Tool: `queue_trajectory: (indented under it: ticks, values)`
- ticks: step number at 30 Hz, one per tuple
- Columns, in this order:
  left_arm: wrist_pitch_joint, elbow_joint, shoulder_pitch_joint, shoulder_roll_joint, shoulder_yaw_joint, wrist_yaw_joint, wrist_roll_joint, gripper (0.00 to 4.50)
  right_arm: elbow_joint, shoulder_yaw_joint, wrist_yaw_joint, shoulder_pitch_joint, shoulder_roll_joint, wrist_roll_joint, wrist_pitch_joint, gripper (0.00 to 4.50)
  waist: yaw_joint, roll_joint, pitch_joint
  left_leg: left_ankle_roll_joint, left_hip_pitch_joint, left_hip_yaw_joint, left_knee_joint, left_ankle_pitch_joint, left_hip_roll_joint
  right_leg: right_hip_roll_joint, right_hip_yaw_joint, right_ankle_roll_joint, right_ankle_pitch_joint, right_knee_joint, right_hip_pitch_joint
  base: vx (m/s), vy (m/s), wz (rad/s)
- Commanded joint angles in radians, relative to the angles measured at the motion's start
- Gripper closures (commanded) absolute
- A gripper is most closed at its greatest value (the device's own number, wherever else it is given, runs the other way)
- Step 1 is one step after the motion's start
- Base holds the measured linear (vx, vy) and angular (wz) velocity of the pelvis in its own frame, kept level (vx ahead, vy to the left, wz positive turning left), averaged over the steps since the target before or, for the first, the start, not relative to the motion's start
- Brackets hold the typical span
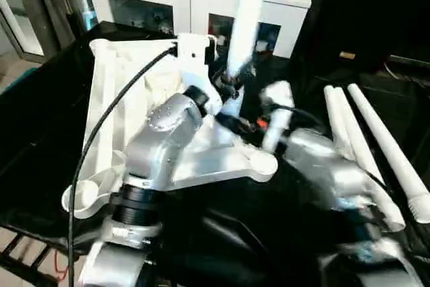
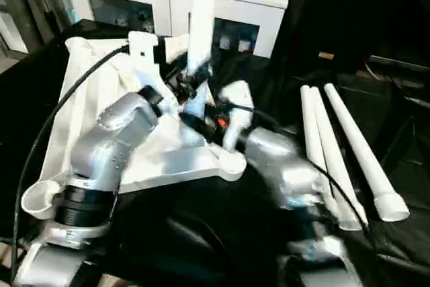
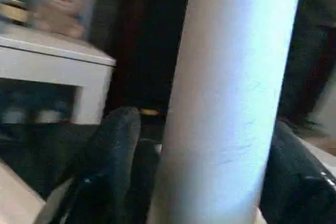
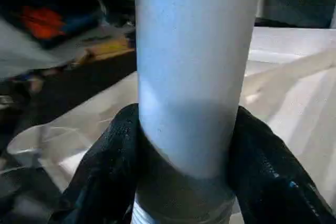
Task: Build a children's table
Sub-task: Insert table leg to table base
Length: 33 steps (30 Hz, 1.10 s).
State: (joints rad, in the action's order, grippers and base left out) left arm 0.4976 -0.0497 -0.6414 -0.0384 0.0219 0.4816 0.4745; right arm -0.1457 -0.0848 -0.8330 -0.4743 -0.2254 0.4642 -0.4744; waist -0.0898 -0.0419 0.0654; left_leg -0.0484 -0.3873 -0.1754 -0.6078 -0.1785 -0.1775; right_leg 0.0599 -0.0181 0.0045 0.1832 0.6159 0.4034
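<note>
A: Leg (image 4: pixel 194 72) check: the right gripper (image 4: pixel 184 145) has its black fingers (image 4: pixel 107 166) clamped on it near the threaded end, and the left gripper (image 3: pixel 194 156) is open around the same tube.

B: Yep, it's standing upright over the tabletop (image 1: pixel 114 112) on the black table (image 1: pixel 40 132). Three spare legs (image 1: pixel 376 146) lie to the right.

A white tubular leg (image 3: pixel 231 103) stands upright between the left end effector's (image 3: pixel 205 182) black fingers (image 3: pixel 107 166), which are spread open; a white cabinet (image 3: pixel 58 66) sits behind.
</note>
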Motion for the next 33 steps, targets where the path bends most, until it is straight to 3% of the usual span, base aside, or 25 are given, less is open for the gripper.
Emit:
queue_trajectory:
  ticks: [1,4,10,11,12,15,16,23,25,31,32,33]
  values:
    - [0.051,0.028,-0.012,-0.022,-0.019,0.113,0.087,1.22,0.058,0.023,-0.11,0.009,-0.043,0.073,-0.051,2.52,-0.003,0.011,-0.078,0.042,0.022,0.01,0.066,-0.11,-0.041,0.063,0.027,-0.246,0.035,-0.052,-0.053,0.0,0.0,0.0]
    - [0.058,0.028,-0.022,-0.038,-0.035,0.18,0.136,1.22,0.086,0.014,-0.194,0.026,-0.091,0.116,-0.089,2.53,-0.003,0.008,-0.077,0.038,0.023,0.009,0.066,-0.135,-0.04,0.061,0.027,-0.251,0.056,-0.056,-0.057,0.0,0.0,0.0]
    - [0.116,0.012,-0.063,-0.067,-0.062,0.28,0.229,1.22,0.102,0.004,-0.258,0.033,-0.141,0.146,-0.141,2.53,-0.002,0.018,-0.075,0.008,0.025,0.012,0.068,-0.172,-0.04,0.064,0.026,-0.241,0.143,-0.064,-0.053,0.0,0.0,0.0]
    - [0.118,0.01,-0.066,-0.068,-0.065,0.286,0.235,1.5,0.104,0.005,-0.26,0.033,-0.142,0.15,-0.147,2.53,0.0,0.014,-0.075,0.004,0.025,0.012,0.069,-0.179,-0.04,0.064,0.026,-0.239,0.155,-0.065,-0.053,0.0,0.0,0.0]
    - [0.118,0.01,-0.066,-0.07,-0.063,0.292,0.238,1.5,0.109,0.007,-0.262,0.032,-0.146,0.157,-0.153,2.53,-0.001,0.016,-0.075,0.004,0.025,0.012,0.069,-0.177,-0.04,0.065,0.026,-0.237,0.157,-0.065,-0.053,0.0,0.0,0.0]
    - [0.117,0.008,-0.067,-0.068,-0.06,0.293,0.242,1.75,0.116,0.01,-0.265,0.027,-0.151,0.165,-0.164,2.53,-0.002,0.015,-0.077,0.007,0.024,0.013,0.068,-0.159,-0.041,0.064,0.027,-0.234,0.139,-0.063,-0.054,0.0,0.0,0.0]
    - [0.12,0.009,-0.064,-0.065,-0.06,0.29,0.242,1.9,0.117,0.011,-0.268,0.025,-0.151,0.164,-0.165,2.53,-0.001,0.02,-0.077,0.007,0.024,0.013,0.068,-0.157,-0.042,0.064,0.027,-0.235,0.134,-0.062,-0.053,0.0,0.0,0.0]
    - [0.118,0.029,-0.045,-0.076,-0.028,0.31,0.222,2.48,0.124,0.009,-0.271,0.026,-0.16,0.161,-0.169,2.53,0.0,0.019,-0.079,0.009,0.023,0.012,0.067,-0.15,-0.041,0.062,0.026,-0.241,0.11,-0.061,-0.055,0.0,0.0,0.0]
    - [0.116,0.039,-0.04,-0.075,-0.016,0.307,0.214,2.55,0.134,0.009,-0.266,0.029,-0.163,0.163,-0.173,2.53,0.0,0.025,-0.078,0.007,0.023,0.014,0.067,-0.149,-0.042,0.063,0.026,-0.245,0.105,-0.06,-0.055,0.0,0.0,0.0]
    - [0.096,0.028,-0.048,-0.058,-0.027,0.268,0.2,2.64,0.146,-0.015,-0.233,0.038,-0.167,0.102,-0.12,2.54,0.0,0.022,-0.078,0.004,0.022,0.012,0.067,-0.154,-0.041,0.064,0.026,-0.235,0.132,-0.064,-0.054,0.0,0.0,0.0]
    - [0.082,0.025,-0.053,-0.057,-0.025,0.245,0.178,2.65,0.143,-0.034,-0.219,0.039,-0.173,0.067,-0.103,2.19,-0.001,0.035,-0.078,-0.001,0.024,0.015,0.067,-0.158,-0.042,0.064,0.026,-0.234,0.134,-0.063,-0.052,0.0,0.0,0.0]
    - [0.078,0.025,-0.055,-0.057,-0.024,0.239,0.173,2.65,0.143,-0.038,-0.216,0.039,-0.175,0.058,-0.099,1.98,0.002,0.026,-0.077,-0.002,0.024,0.014,0.067,-0.161,-0.041,0.062,0.026,-0.229,0.134,-0.066,-0.054,0.0,0.0,0.0]
